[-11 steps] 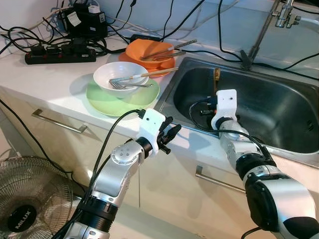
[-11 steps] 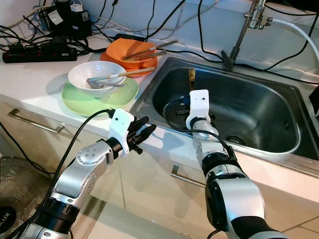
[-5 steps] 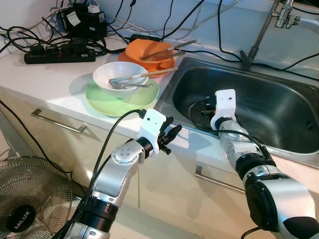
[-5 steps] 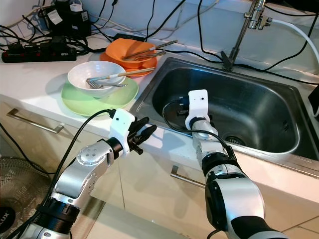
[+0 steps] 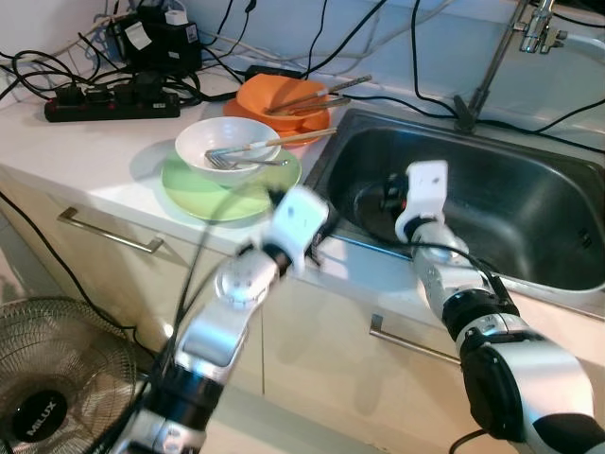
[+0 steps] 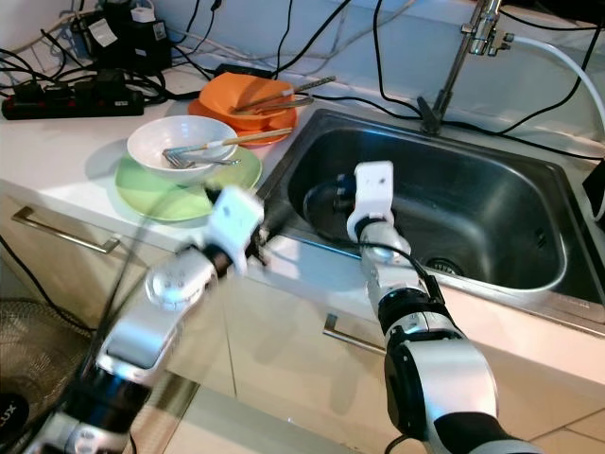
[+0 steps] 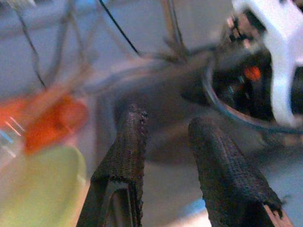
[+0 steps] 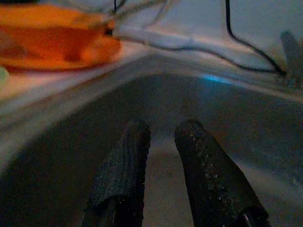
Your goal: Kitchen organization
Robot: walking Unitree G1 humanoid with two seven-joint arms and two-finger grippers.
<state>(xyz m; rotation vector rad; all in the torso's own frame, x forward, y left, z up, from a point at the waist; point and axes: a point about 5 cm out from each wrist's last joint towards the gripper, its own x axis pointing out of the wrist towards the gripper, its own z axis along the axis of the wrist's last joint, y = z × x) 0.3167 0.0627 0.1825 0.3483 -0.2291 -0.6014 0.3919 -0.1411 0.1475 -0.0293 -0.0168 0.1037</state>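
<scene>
My arms are silver with black joints; white housings sit at both wrists, black cables trailing, and textured black fingers (image 7: pixel 125 156) tip each end effector.

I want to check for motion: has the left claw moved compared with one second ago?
Yes. The left claw has risen toward the green plate and the sink's rim; the arm is blurred.

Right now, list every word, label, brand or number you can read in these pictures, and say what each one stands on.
"MILUX": on the black hub of the floor fan, white letters, at the lower left beside the cabinet.
White label on the black adapter at the back of the counter: too small to read.
Markings on the black power strip: too small to read.
No other text is legible.
</scene>
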